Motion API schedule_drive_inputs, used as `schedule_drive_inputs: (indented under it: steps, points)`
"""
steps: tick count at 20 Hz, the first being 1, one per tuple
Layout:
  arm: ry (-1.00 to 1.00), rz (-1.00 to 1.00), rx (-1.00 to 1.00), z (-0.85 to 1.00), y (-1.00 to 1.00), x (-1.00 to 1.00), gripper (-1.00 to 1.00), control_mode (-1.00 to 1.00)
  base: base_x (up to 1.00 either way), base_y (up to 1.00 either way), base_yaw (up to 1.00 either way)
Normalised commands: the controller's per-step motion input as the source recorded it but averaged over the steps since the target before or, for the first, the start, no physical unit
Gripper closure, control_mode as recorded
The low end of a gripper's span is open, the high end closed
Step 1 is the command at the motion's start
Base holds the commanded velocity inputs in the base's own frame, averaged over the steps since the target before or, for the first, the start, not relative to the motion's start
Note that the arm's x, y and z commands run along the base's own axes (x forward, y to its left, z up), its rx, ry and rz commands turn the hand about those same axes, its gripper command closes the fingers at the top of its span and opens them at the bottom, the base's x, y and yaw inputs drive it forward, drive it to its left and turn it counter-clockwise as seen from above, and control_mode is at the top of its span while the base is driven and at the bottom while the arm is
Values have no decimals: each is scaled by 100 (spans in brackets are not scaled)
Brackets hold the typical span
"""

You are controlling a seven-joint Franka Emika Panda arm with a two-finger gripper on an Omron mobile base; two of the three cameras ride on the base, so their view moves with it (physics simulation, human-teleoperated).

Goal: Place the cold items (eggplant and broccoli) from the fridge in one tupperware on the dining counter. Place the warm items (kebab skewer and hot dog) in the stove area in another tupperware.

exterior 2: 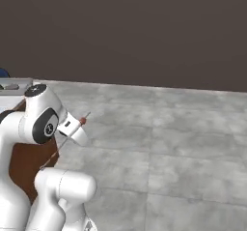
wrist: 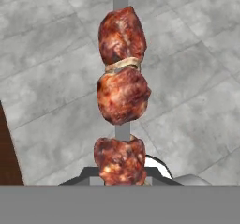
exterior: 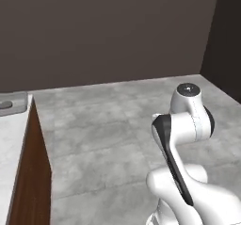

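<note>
The kebab skewer [wrist: 122, 94] runs up the middle of the hand view, three browned meat chunks threaded on a grey stick. My gripper [wrist: 123, 178] is shut on its lowest chunk, which sits between the dark fingers. In the right base view the kebab skewer [exterior 2: 83, 121] pokes out past my white hand as a thin stick with a reddish piece, held above the grey tiled floor.
A marble-topped counter [exterior: 12, 139] with a brown wooden side [exterior: 33, 172] stands at the left, a grey serving tray [exterior: 12, 104] at its far end. Grey tiled floor [exterior: 108, 139] spreads ahead to a dark wall [exterior: 103, 31]. The same counter's end [exterior 2: 12, 92] lies beside my arm.
</note>
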Motion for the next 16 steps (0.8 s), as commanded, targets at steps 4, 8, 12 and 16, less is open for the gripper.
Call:
schedule_drive_inputs:
  steps: [4,8,12,16]
  points:
    - [0,0,0,0,0,0,100,100,100,-28,55]
    - [0,0,0,0,0,0,100,100,100,-35,54]
    - [0,0,0,0,0,0,100,100,100,-80,40]
    - [0,0,0,0,0,0,100,100,100,-97,33]
